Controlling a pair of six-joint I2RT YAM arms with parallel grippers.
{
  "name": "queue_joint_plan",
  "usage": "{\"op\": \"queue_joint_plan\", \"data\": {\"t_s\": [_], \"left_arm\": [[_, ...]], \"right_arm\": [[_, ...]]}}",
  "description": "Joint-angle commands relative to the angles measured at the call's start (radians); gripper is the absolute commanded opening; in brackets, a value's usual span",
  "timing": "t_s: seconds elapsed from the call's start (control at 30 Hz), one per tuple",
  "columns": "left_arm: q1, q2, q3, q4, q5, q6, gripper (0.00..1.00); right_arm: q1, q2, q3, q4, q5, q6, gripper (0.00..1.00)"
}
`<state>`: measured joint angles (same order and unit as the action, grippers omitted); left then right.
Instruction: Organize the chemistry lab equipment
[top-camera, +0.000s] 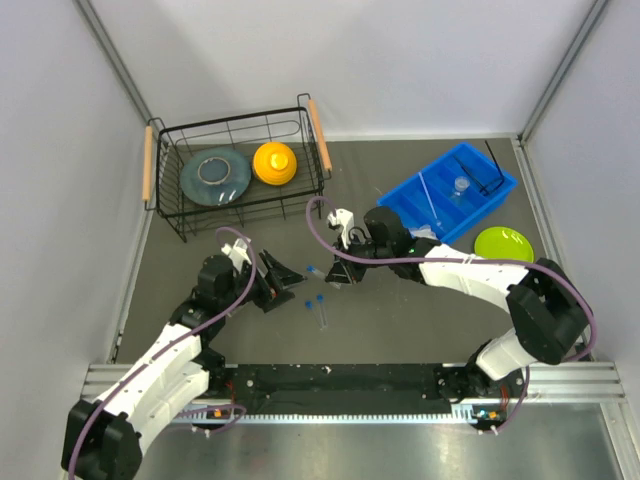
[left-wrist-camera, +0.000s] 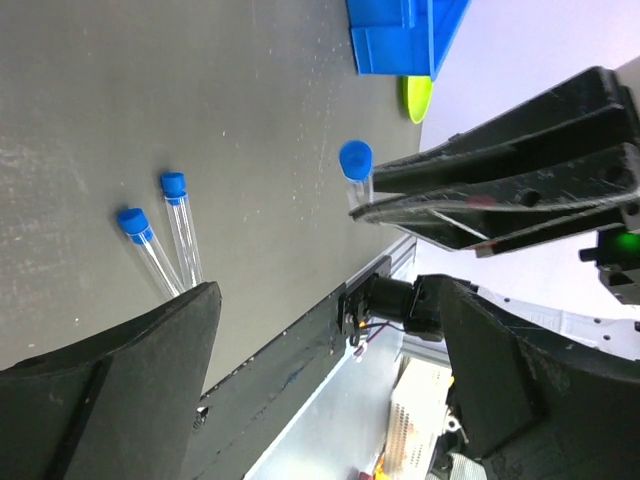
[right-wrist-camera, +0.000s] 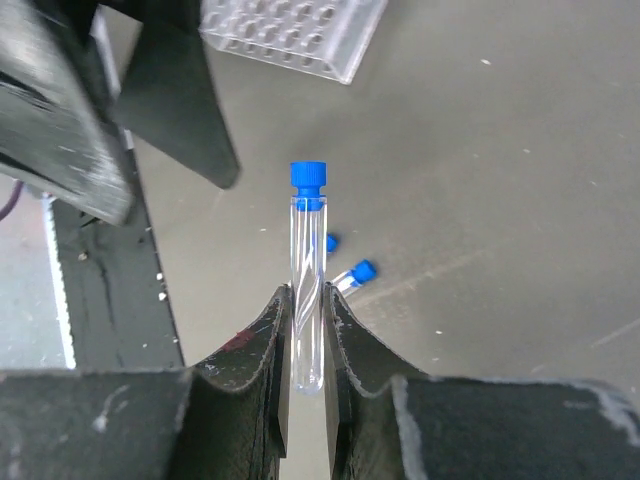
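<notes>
Starting with the containers: we've got a blue plastic tray at the back right, and in it sit a small clear vial and a thin black wire ring stand. The black wire basket at the back left, the one with wooden handles, holds a round grey plate and a glossy yellow dome side by side. A lime-green plate lies on the dark table just beside the tray.

The right gripper is pinched tight on a thin clear test tube near the middle of the table, its blue cap pointing away from the fingers. The left gripper is spread wide with nothing in it, near the two loose tubes lying close together on the matte surface. We only spot the clear grid rack in the right wrist view, flat on the table beyond the held tube.
</notes>
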<state>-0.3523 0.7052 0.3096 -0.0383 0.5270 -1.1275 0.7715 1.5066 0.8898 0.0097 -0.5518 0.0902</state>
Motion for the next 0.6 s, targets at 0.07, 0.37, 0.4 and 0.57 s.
{"op": "queue_joint_plan", "data": {"t_s": [0.07,0.37,0.4,0.57], "left_arm": [[-0.07,0.082,0.042,0.135,-0.053,-0.023,0.9],[-0.088,0.109,0.046,0.178,-0.033,-0.041,0.73],[-0.088,0.108,0.045,0.176,-0.027,-0.043,0.68],[-0.091,0.073,0.023,0.17,-0.021,-0.058,0.62]], "right_arm": [[0.044,-0.062,0.0,0.004,-0.155,-0.064,0.13],[0.092,-0.048,0.018,-0.036,-0.177,-0.135,0.13],[0.092,-0.049,0.02,-0.037,-0.177,-0.138,0.13],[0.092,-0.045,0.021,-0.039,-0.166,-0.142,0.13]]}}
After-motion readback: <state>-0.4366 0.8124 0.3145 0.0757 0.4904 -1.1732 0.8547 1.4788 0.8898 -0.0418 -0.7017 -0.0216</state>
